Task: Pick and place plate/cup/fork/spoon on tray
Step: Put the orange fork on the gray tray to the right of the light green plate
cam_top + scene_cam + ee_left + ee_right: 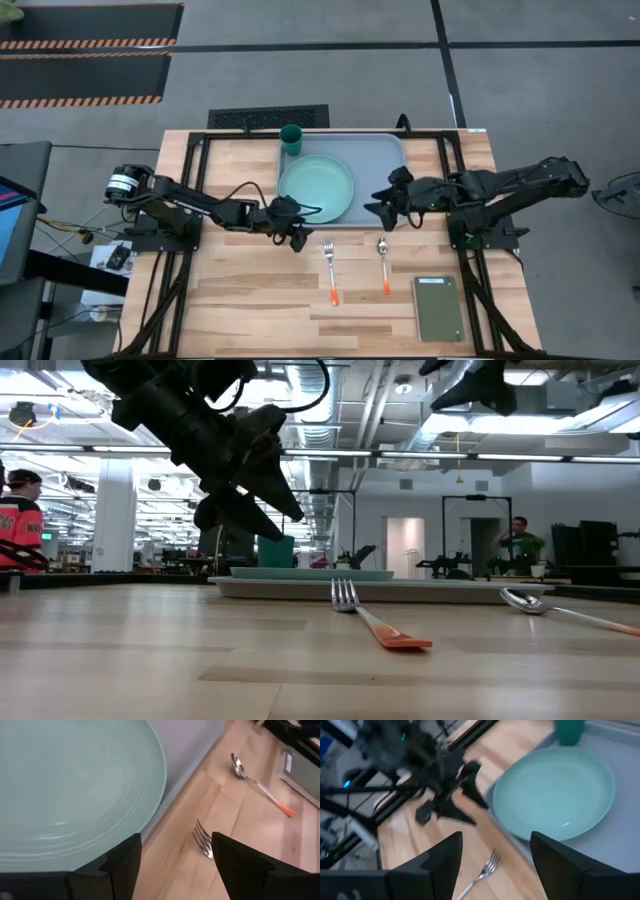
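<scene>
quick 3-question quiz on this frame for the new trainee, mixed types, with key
1. True or false: the plate and the cup are already on the tray.
2. Which items lie on the bare wood? A) fork and spoon B) cup and fork C) plate and spoon
3. Fill in: the left gripper, fingers open, is nearest the ____.

Key: 1 true; 2 A; 3 fork

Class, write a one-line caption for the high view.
Plate and cup on tray; fork and spoon on table.
</scene>
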Controlling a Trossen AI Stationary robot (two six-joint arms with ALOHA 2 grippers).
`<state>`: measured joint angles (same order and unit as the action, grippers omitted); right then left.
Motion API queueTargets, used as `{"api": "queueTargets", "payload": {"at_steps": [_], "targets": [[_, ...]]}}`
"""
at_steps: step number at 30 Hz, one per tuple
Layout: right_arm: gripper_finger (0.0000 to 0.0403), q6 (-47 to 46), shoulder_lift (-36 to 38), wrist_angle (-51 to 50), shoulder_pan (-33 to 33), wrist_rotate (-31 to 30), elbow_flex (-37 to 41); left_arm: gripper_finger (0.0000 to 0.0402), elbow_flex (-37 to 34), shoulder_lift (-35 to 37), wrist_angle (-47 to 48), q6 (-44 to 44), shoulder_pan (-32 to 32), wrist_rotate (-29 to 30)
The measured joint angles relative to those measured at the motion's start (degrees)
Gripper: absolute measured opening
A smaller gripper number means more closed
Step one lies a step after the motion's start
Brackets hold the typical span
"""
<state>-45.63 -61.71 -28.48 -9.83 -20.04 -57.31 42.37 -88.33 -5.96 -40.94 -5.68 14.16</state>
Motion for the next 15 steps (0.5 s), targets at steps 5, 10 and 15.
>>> {"api": "queueTargets", "payload": {"at_steps": [5, 10, 15], "targets": [[0.026, 2.8, -0.1, -1.3, 1.4, 0.8, 0.0, 0.0226, -0.1, -1.1, 0.1, -3.0, -0.6, 2.9], [0.026, 6.4, -0.7, -1.0, 1.8, 0.7, 0.1, 0.0226, -0.1, -3.2, -1.5, -6.0, -2.2, 3.1], [0.026, 6.8, -1.3, -0.9, 2.7, 0.9, 0.1, 0.0226, 0.0, -8.3, -7.3, -12.3, -5.1, 2.7]]}}
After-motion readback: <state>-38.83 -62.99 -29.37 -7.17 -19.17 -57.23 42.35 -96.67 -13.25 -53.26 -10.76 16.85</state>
